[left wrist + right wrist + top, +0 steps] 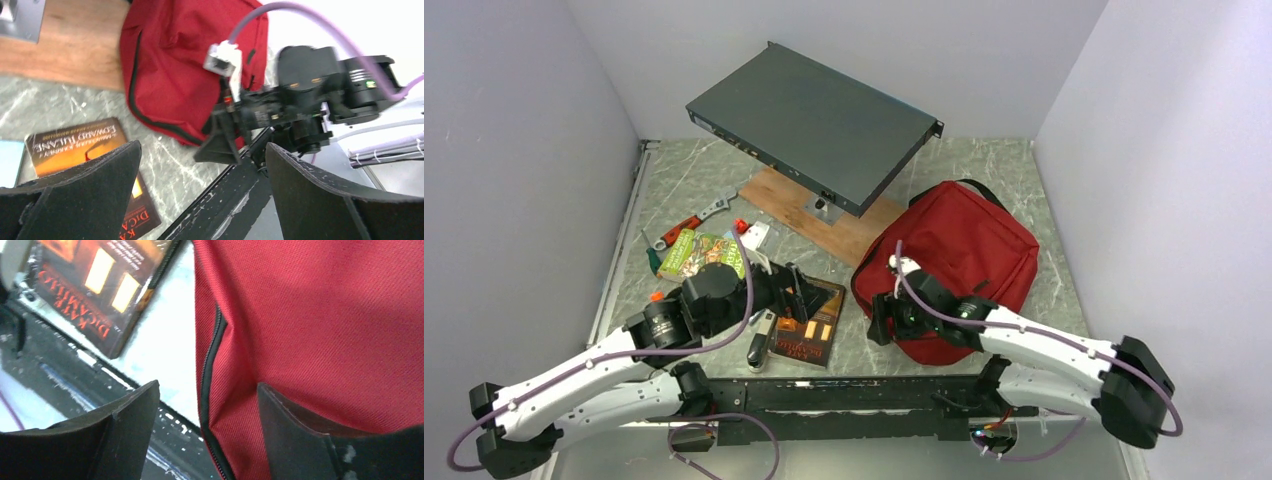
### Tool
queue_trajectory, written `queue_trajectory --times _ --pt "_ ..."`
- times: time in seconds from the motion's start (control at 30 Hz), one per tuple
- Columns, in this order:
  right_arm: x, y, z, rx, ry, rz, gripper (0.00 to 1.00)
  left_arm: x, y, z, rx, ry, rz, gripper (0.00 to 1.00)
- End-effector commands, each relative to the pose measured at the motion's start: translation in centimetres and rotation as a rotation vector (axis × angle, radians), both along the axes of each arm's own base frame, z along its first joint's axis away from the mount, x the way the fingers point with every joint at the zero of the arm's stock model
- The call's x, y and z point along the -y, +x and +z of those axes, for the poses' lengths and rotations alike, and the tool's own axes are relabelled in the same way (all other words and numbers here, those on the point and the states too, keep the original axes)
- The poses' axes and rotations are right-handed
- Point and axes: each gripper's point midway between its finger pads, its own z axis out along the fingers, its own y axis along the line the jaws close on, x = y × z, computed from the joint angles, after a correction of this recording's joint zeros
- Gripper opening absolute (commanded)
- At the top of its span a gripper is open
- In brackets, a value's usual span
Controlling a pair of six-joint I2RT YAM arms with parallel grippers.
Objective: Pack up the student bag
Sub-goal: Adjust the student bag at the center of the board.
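Note:
The red backpack (959, 260) lies at the right of the table with its black zipper line (207, 365) along its near-left edge. It also shows in the left wrist view (175, 65). My right gripper (883, 322) is open at that near-left corner. In the right wrist view my right gripper (207, 387) has the zipper edge between its jaws, one finger over red fabric and the other over the table's front edge. My left gripper (799, 292) is open and empty, high above a dark book with orange print (809, 328), left of the bag. In the left wrist view my left gripper (202, 150) faces the right gripper.
A flat dark grey metal box (814, 120) rests tilted on a wooden board (829, 220) at the back. A green booklet (699, 253), a red-handled tool (686, 228) and small bits lie at the left. A black object (758, 350) lies beside the book. A black rail (844, 385) runs along the front edge.

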Motion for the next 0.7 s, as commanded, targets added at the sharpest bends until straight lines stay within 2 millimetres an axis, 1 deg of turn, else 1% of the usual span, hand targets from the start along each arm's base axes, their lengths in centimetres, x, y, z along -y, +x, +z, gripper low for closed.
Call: queue_trajectory --times 0.0,0.03,0.07,0.1,0.17,0.23,0.33,0.4,0.47,0.5,0.53,0.57,0.63,0.67 --pt "-1.6 -0.4 4.5 0.03 0.24 -0.062 0.83 -0.7 0.9 -2.8 -0.061 -0.033 0.097 1.0" --pt "-0.1 0.9 5.2 0.078 0.211 -0.153 0.91 -0.5 0.9 -3.7 -0.087 -0.022 0.1 1.0" --pt "1.9 2.2 6.0 0.121 0.181 -0.272 0.98 -0.1 0.9 -4.5 -0.112 -0.015 0.099 1.0" --pt "4.4 3.1 6.2 0.144 0.126 -0.391 0.99 0.3 0.9 -5.2 -0.132 -0.009 0.094 1.0" --pt "9.1 4.9 7.3 0.21 0.081 -0.617 0.98 1.4 0.7 -6.7 -0.172 -0.002 0.078 1.0" --pt "13.3 6.1 7.6 0.247 0.039 -0.806 0.95 2.7 0.2 -7.6 -0.18 -0.011 0.061 1.0" --pt "17.6 7.4 7.1 0.27 -0.004 -0.974 0.93 4.1 0.0 -9.1 -0.223 -0.044 0.113 1.0" --pt "19.4 7.8 7.0 0.268 -0.037 -1.037 0.94 4.9 0.5 -10.6 -0.301 -0.081 0.186 1.0" --pt "20.7 8.1 6.9 0.257 -0.073 -1.081 0.94 6.5 0.9 -11.7 -0.368 -0.124 0.204 1.0" --pt "21.4 8.2 7.0 0.254 -0.082 -1.101 0.94 7.3 1.0 -11.9 -0.399 -0.147 0.208 1.0" --pt "21.9 8.2 6.9 0.244 -0.09 -1.118 0.91 8.3 1.2 -11.9 -0.415 -0.159 0.204 1.0" --pt "22.3 8.3 6.8 0.236 -0.092 -1.131 0.86 9.1 1.5 -12.1 -0.423 -0.151 0.208 1.0" --pt "23.0 8.5 6.6 0.224 -0.088 -1.146 0.73 10.2 2.2 -12.5 -0.431 -0.115 0.215 1.0" --pt "23.4 8.6 6.5 0.222 -0.084 -1.149 0.69 10.7 2.5 -12.7 -0.444 -0.104 0.213 1.0"
